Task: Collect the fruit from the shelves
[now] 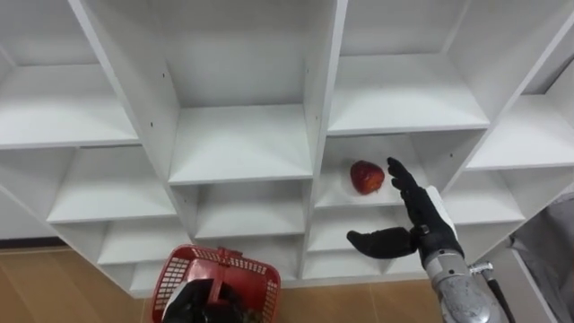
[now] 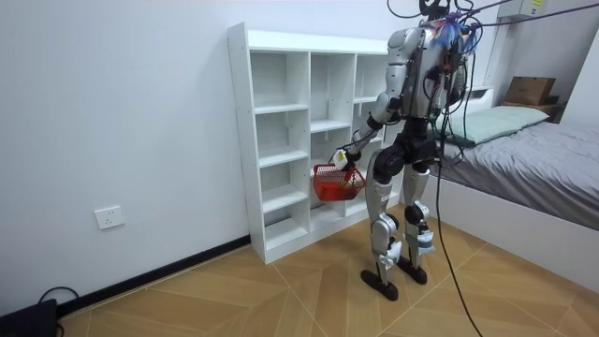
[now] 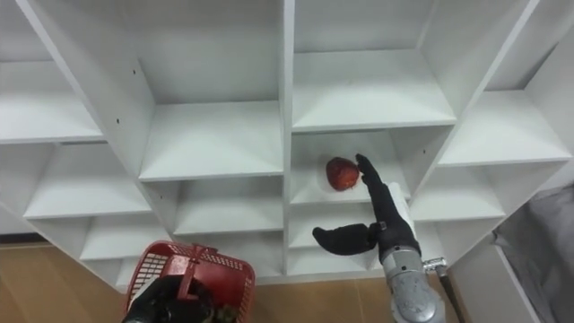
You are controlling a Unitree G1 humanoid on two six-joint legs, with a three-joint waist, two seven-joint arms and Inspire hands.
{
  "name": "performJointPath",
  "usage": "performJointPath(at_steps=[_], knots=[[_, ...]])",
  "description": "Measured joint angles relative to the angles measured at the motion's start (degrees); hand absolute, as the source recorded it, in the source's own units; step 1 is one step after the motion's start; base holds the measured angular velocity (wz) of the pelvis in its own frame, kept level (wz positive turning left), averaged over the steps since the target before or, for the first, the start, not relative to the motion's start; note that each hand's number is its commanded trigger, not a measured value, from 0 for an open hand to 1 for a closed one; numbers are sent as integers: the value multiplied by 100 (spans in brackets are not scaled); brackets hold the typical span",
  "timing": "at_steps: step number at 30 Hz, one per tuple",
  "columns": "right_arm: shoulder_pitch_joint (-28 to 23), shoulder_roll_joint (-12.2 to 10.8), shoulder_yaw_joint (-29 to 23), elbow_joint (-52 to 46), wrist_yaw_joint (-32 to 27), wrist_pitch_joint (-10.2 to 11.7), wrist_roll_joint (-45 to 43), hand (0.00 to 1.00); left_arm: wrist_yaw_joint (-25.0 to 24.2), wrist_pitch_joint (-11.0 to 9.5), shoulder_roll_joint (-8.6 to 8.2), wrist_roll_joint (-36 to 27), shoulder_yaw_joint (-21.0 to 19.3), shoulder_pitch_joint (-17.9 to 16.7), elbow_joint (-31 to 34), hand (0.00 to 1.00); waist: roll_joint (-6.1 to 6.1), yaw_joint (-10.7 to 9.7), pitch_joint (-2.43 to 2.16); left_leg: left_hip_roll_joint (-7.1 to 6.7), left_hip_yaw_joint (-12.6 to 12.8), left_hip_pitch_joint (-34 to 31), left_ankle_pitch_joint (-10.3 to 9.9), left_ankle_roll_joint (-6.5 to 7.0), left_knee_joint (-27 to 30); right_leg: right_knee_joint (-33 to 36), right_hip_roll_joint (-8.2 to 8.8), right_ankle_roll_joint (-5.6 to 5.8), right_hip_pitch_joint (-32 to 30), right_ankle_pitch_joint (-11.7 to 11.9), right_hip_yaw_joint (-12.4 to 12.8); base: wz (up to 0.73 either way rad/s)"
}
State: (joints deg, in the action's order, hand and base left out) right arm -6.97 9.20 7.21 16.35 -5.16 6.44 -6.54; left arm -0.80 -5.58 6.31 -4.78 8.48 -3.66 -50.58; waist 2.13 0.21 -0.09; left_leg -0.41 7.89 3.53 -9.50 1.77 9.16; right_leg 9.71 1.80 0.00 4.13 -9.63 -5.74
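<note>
Closet: a white closet [image 1: 240, 144] of open compartments stands against the wall; the robot stands upright close in front of it, facing the shelves.
Surroundings: a wood floor [image 2: 281, 300] underfoot, a bed [image 2: 538, 154] at the room view's right just behind the robot, and a wall socket [image 2: 109, 217] well apart at the room view's left.
In the way: upright dividers and shelf boards frame each compartment; the one being reached into is open at the front, with nothing between the hand and what lies in it.
Fruit: one red fruit [image 1: 366, 177] lies on a shelf in the column right of centre, near the middle of its compartment.
Right hand: the right hand [image 1: 429, 224] is raised into that compartment, fingers straight and thumb spread wide to the left. Its fingertips [image 1: 395, 167] are just beside the fruit's right side; whether they touch cannot be told. It holds nothing.
Left hand: low at the lower left, the left hand [image 1: 190, 305] is curled round the handle of a red mesh basket [image 1: 178, 269].
Basket: it hangs in front of the lower shelves, below and left of the fruit.
</note>
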Motion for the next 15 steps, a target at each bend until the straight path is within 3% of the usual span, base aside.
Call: performJointPath(at_steps=[5,9,15], knots=[[20,5,-28,1,-133,1,49,0,1,3,4,0,-49,-25,0,100,4,3,2,2,-27,-10,0,0,16,10,13,-1,-3,1,-60,1],[115,8,-177,196,-237,18,40,0,-21,3,7,56,-53,-30,2,100,6,15,31,2,-35,-27,0,0,23,12,16,-1,-20,0,-51,0],[630,147,-285,908,-488,21,182,0,-225,3,41,45,-39,-24,-20,100,76,29,64,-8,-67,-296,2,3,79,87,23,-3,-241,1,-83,1]])
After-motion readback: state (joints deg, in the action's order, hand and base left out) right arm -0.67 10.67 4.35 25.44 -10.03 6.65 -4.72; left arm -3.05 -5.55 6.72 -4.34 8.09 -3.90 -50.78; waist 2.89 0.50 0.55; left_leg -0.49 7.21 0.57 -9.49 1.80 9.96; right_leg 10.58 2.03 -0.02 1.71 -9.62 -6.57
